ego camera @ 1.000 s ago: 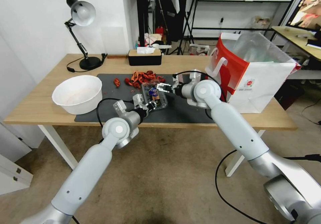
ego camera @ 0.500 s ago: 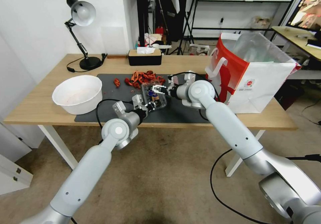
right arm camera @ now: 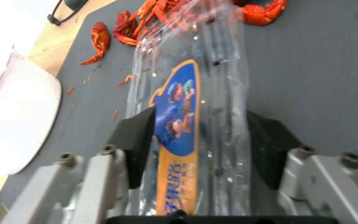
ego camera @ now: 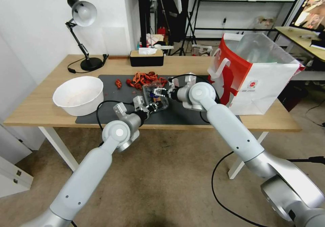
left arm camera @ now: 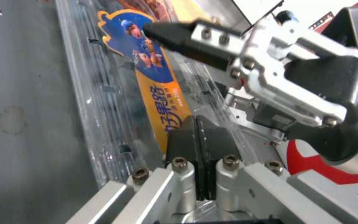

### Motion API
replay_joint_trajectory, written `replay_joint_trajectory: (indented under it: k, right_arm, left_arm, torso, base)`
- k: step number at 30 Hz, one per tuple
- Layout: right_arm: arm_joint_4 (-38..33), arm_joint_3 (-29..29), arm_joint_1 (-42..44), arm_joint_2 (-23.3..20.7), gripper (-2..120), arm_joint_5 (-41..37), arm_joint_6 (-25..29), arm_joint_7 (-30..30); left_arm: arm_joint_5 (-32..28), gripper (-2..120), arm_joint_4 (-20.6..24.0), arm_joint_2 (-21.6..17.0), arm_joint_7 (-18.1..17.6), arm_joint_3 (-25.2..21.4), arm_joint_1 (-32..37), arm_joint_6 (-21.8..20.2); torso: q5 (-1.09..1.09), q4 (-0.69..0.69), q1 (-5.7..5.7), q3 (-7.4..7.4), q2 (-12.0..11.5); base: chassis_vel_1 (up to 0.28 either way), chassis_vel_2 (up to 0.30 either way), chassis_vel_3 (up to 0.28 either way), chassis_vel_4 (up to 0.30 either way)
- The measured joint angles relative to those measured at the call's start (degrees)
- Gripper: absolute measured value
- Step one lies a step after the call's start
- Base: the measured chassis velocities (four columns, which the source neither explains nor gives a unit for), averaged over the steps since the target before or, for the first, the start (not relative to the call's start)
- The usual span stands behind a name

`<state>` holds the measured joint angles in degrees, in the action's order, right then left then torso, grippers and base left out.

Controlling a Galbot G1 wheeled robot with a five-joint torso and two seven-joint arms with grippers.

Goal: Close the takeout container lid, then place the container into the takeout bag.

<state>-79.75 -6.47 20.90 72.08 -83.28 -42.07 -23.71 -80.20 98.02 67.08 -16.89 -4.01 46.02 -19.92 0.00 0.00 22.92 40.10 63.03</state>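
I see the small clear plastic clamshell takeout container on the dark grey mat, in the middle of the light wooden table, just in front of a heap of red crayfish shells. My left gripper is at the near edge of the container. Its two black pads are pressed together, and a thin flap of the clear plastic seems to be pinched between them. The clear hinged lid carries an oblong blue and orange label; I cannot tell if it is completely shut. My right gripper comes from the bag's side. Its jaws are spread, one black pad on each side of the container, close to the plastic but not clamped on it. The large white and red paper takeout bag stands upright and open on the right end of the table, apart from the container. A big white round bowl rests at the left edge of the mat.
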Motion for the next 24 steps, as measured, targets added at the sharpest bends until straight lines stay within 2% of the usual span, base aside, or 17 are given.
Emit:
replay_joint_trajectory:
  k: [1,2,5,7,9,12,13,19,24]
  right_arm:
    - [0.0,0.1,0.1,0.0,45,0.0,0.0,-0.1]
    - [0.0,0.1,0.1,0.0,45,0.0,0.0,-0.1]
    - [0.0,0.6,0.6,-0.1,30,-0.1,0.0,-0.4]
    - [-0.1,0.6,0.7,-0.2,26,-0.1,0.0,-0.4]
    - [-0.2,0.9,1.2,-0.5,15,-0.2,0.0,-0.4]
    - [-0.2,1.1,1.4,-0.5,11,-0.2,0.1,-0.4]
    - [-0.2,1.5,1.7,-0.7,1,-0.2,0.1,-0.4]
    - [-0.2,2.2,2.0,-1.0,0,-0.1,0.1,-0.3]
    - [-0.4,2.9,2.2,-1.3,0,-0.2,0.1,-0.3]
  left_arm:
    - [0.0,0,0.0,0.0,0.0,0.0,-0.1,0.0]
    - [0.0,0,0.0,0.0,0.0,0.0,-0.1,0.0]
    - [0.0,0,0.0,0.0,0.0,0.0,-0.2,0.1]
    - [0.0,0,0.0,0.0,0.0,0.0,-0.2,0.1]
    - [0.0,0,0.0,0.0,0.0,-0.1,-0.2,0.1]
    - [0.0,0,0.0,-0.1,0.0,-0.2,-0.2,0.1]
    - [-0.2,0,0.3,-0.3,0.0,-0.7,-0.1,0.1]
    - [-0.3,0,2.0,-1.8,0.0,-2.1,0.8,0.2]
    - [0.2,0,5.0,-5.3,0.8,-5.3,3.8,0.3]
  torso:
    - [0.0,0.0,0.0,0.0,0.0]
    - [0.0,0.0,0.0,0.0,0.0]
    - [0.0,0.0,0.0,0.0,0.0]
    - [0.0,0.0,0.0,0.0,0.0]
    - [0.0,0.0,0.0,0.0,0.0]
    - [0.0,0.0,0.0,0.0,0.0]
    - [0.0,0.0,0.0,0.0,0.0]
    - [0.0,0.0,0.0,0.0,0.0]
    - [-0.01,0.01,0.0,0.0,0.0]
  base:
    - [0.0,0.0,0.0,0.0]
    - [0.0,0.0,0.0,0.0]
    - [0.0,0.0,0.0,0.0]
    - [0.0,0.0,0.0,0.0]
    - [0.0,0.0,0.0,0.0]
    - [0.0,0.0,0.0,0.0]
    - [0.0,0.0,0.0,0.0]
    - [0.0,0.0,0.0,0.0]
    - [0.0,0.0,0.0,0.0]
